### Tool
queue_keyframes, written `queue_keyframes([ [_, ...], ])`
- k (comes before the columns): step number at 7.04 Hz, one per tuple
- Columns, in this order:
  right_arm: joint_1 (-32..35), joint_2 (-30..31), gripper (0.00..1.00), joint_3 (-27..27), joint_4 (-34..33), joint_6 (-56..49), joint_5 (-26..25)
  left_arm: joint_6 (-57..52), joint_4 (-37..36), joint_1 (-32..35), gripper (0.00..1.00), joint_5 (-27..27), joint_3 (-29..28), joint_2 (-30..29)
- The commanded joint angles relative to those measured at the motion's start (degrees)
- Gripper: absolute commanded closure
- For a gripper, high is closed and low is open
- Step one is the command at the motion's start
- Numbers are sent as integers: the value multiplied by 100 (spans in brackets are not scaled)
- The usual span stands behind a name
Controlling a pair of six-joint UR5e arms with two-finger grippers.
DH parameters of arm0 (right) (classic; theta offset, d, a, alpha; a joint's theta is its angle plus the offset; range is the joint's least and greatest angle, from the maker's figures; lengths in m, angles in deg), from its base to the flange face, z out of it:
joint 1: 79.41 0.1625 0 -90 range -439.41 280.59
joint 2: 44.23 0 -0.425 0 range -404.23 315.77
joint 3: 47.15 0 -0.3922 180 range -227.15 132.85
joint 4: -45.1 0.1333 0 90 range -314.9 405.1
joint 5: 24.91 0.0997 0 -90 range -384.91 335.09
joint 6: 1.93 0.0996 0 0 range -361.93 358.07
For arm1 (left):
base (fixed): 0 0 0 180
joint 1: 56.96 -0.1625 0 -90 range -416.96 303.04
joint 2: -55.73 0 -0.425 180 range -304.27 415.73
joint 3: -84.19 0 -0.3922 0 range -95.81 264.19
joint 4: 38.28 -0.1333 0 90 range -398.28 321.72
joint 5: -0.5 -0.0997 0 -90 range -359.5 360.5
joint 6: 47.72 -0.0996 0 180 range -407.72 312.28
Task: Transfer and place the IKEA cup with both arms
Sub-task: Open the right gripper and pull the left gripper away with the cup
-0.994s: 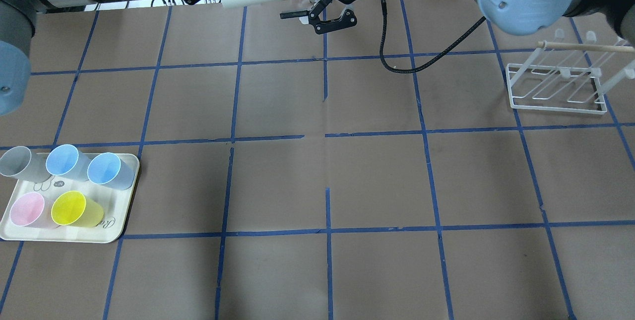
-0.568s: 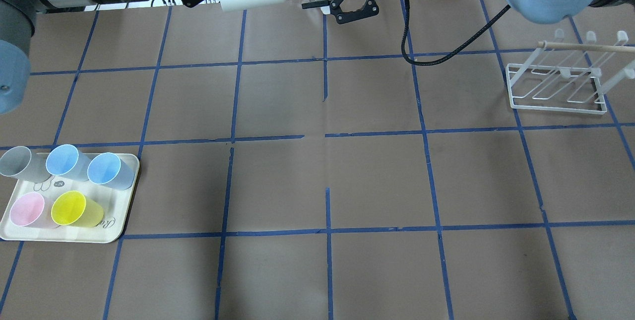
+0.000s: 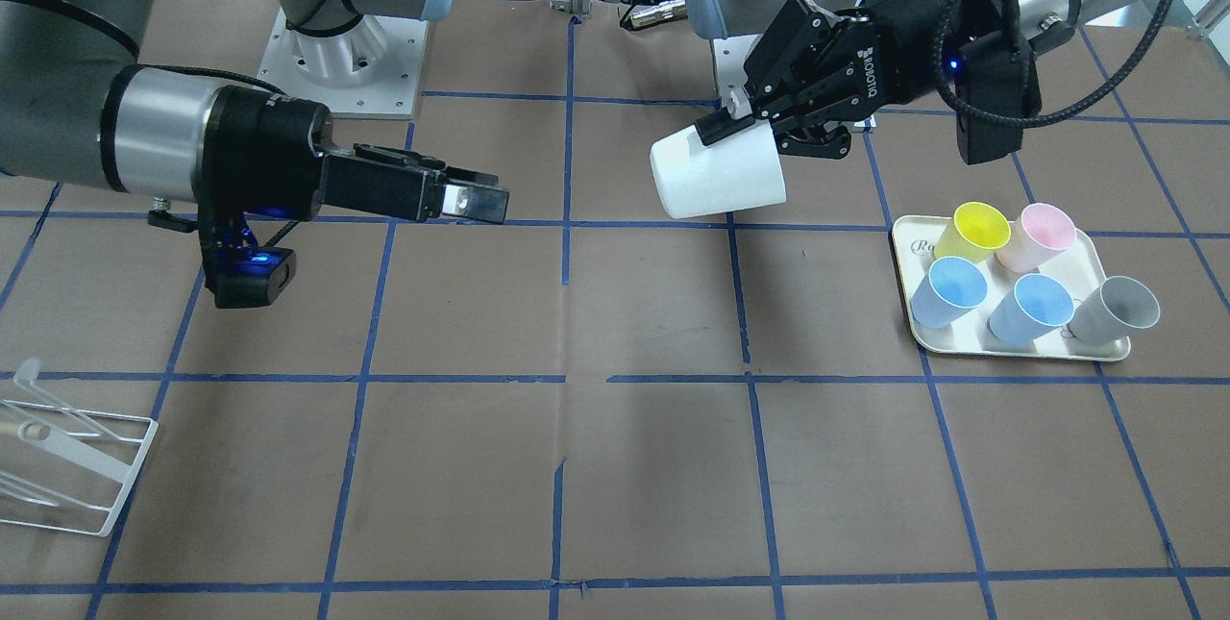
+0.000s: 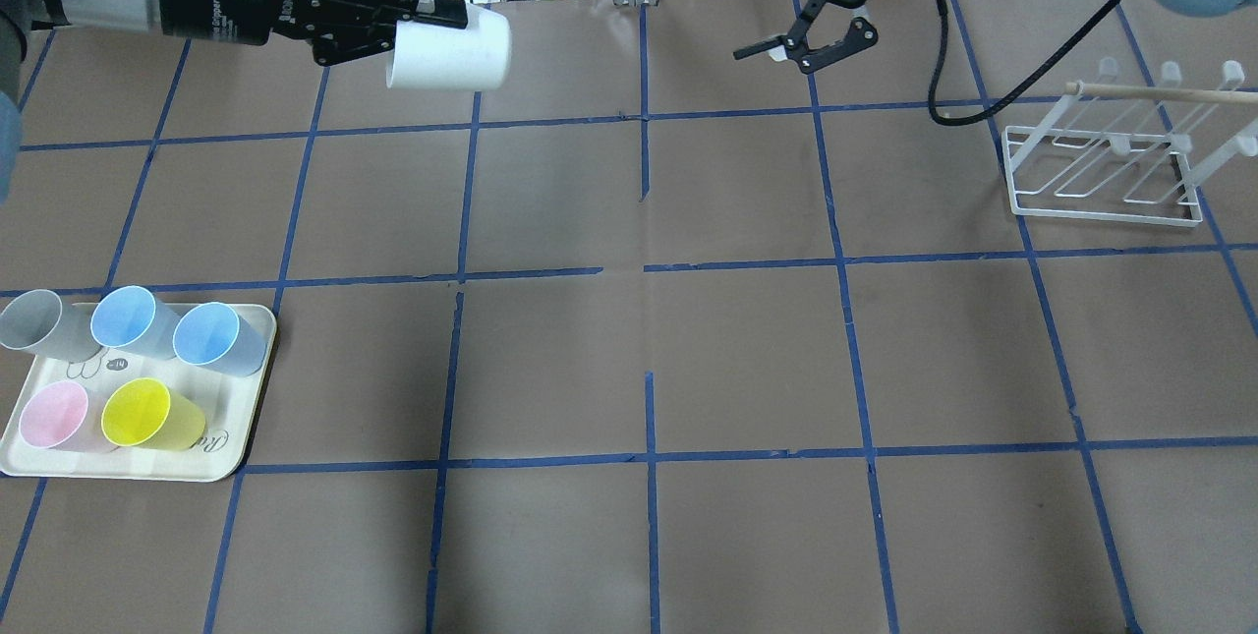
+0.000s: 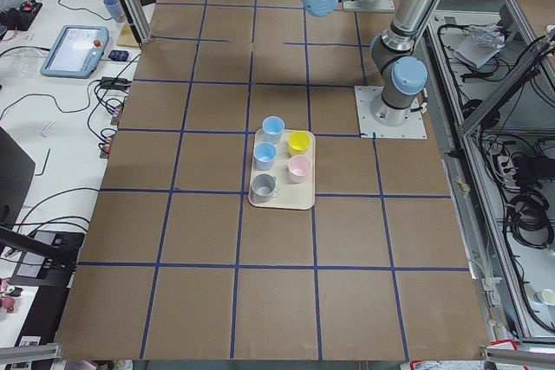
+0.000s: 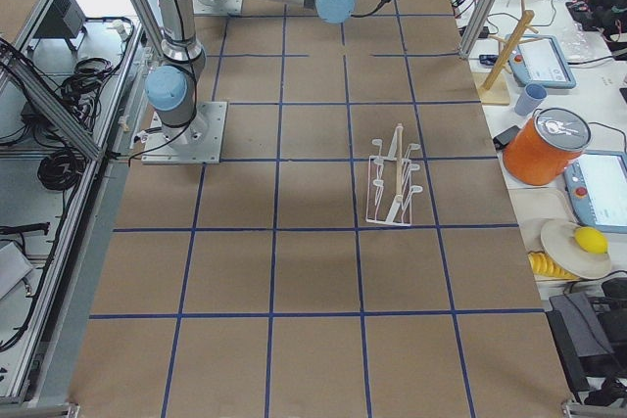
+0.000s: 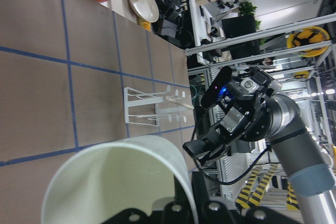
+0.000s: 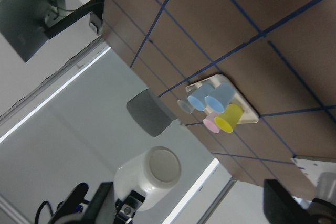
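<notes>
The IKEA cup (image 4: 454,52) is white and lies on its side in the air, over the far left part of the table. My left gripper (image 4: 418,34) is shut on its rim. In the front-facing view the cup (image 3: 716,180) hangs from the left gripper (image 3: 759,135), with its base toward the right arm. My right gripper (image 4: 781,56) is open and empty, well apart from the cup, and it points at the cup in the front-facing view (image 3: 485,202). The right wrist view shows the cup's base (image 8: 160,167). The left wrist view shows the cup's open mouth (image 7: 121,182).
A cream tray (image 4: 231,462) at the near left holds a grey cup (image 4: 29,319), two blue cups, a pink cup (image 4: 54,415) and a yellow cup (image 4: 138,412). A white wire rack (image 4: 1101,172) with a wooden rod stands at the right.
The two grippers have drawn apart. My left gripper has carried the cup left and lower in the overhead view. My right gripper has moved to the right, still open.
</notes>
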Motion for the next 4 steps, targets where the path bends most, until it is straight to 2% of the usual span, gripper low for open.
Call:
queue_keyframes([
  [1,-65,529,0,49,41,-7,-2645,-85,-130,-276,95,-1938,-174,-44],
  [2,-3,758,0,32,41,-25,-3651,-364,-26,-373,95,-2697,-150,-10],
  [3,119,926,0,14,41,-25,-4392,-784,123,-531,95,-3749,-123,-18],
  [4,407,1067,0,-29,41,-34,-5200,-1389,298,-837,95,-4499,-114,-79],
])
